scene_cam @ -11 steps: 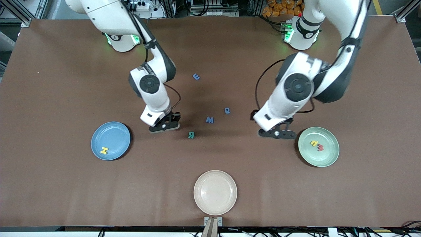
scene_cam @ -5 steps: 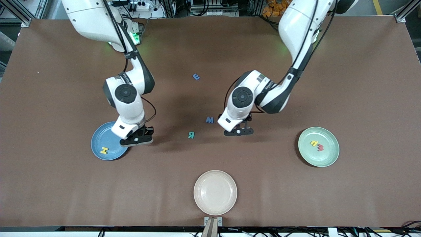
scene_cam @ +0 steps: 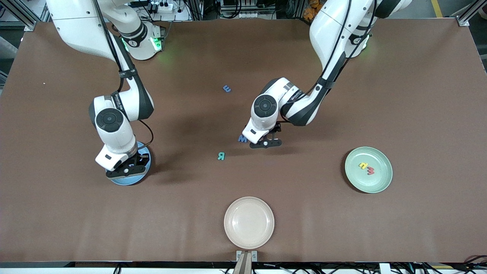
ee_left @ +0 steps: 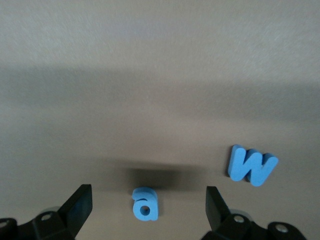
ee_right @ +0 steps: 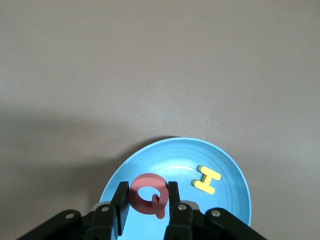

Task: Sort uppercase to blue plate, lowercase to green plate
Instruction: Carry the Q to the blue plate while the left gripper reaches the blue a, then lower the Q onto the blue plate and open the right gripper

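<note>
The right gripper (scene_cam: 127, 172) is low in the front view, toward the right arm's end of the table (scene_cam: 418, 95). It hangs over the blue plate (scene_cam: 147, 160). Its two fingers are pressed on the sides of the red Q (ee_right: 146, 200), so the Q is held up above the plate. The yellow H (ee_right: 207, 179) lies flat in the plate, near the Q.

The left gripper (scene_cam: 265, 144) is in the middle of the front view. Its fingers are wide apart and hold nothing. It is low over the round blue letter (ee_left: 145, 204), which lies flat on the table between the two fingers. In the left wrist view neither finger touches it. In the front view the arm hides this letter.

The blue M (scene_cam: 242, 139) lies on the table just beside the left gripper, toward the right arm's end. The green R (scene_cam: 221, 156) lies near the M, a bit lower in the front view. The other blue letter (scene_cam: 227, 89) lies by itself higher in the frame, well apart from them.

The green plate (scene_cam: 380, 182) sits low in the front view, toward the left arm's end of the table. A yellow letter (scene_cam: 363, 165) and a red m (scene_cam: 371, 171) lie in it, side by side.

A cream plate (scene_cam: 236, 236) sits at the bottom middle of the front view, nearest to the camera.
</note>
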You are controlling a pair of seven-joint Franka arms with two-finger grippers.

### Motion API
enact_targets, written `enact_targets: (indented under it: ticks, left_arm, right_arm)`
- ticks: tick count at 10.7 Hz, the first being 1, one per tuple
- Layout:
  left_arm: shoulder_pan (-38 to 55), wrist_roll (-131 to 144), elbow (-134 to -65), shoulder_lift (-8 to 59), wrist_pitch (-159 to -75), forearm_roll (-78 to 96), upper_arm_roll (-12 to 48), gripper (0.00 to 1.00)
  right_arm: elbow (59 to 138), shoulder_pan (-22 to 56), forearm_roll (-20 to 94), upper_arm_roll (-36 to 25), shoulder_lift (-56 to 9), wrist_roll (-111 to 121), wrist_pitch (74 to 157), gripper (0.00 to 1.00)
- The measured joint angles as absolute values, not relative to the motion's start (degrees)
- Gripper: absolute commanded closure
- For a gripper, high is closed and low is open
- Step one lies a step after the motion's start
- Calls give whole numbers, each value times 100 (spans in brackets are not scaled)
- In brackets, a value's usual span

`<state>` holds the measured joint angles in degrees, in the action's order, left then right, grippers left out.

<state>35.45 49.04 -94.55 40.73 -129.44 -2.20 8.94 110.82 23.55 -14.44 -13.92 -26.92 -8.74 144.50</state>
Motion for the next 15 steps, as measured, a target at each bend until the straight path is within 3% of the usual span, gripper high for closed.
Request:
enact_targets:
  ticks: [1,7,9,11,15]
  left_arm:
    - [3545,4959,-9574,4073,-13078,-220,893,0]
    - [3624,5412,-9780,4052,-13220,-397,1039,0]
    - [3624,5430,-9815,3992,-13223,-399,1085,7]
    - [3609,5431,-9914,3825,-13223,-399,1085,14]
    - [3598,5432,-10275,3467,-13334,-401,1084,16]
  right_arm:
    - [11091,2346,-1443,-1392,-2693,-872,14399,1]
    - [11207,2223,-1225,-1291,-2677,-869,14052,0]
    - [11104,2225,-729,-1259,-2610,-862,13788,0]
    - [10692,2226,-455,-1168,-2531,-860,13023,0]
    - [9700,2221,-143,-962,-2435,-860,11621,0]
